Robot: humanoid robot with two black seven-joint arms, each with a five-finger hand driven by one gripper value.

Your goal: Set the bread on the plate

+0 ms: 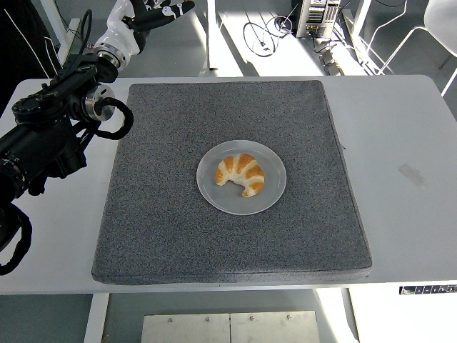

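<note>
The near edge of the white table (421,236) runs along the bottom, with a big grey speckled mat (178,236) covering most of the top. A small faint smudge sits on the bare table off to the right of the mat.

Pretty much dead centre of the mat is a light grey plate (214,196), and the bread (241,174), a golden croissant, lies right on it, inside the rim, curled with its tips pointing toward the near side. So the bread is on the plate, nothing touching it.

The left arm (50,136) comes in from the left edge, black and chunky with a loop of cable hanging off it, over the left strip of table beside the mat. It angles up and away to the far left corner, where the forearm turns white. The left hand (158,8) is up at the very top of the frame, past the far edge of the table, well apart from the plate. Fingers look stretched out and loose, holding nothing.

Beyond the table there's floor with cables and some equipment.
</note>
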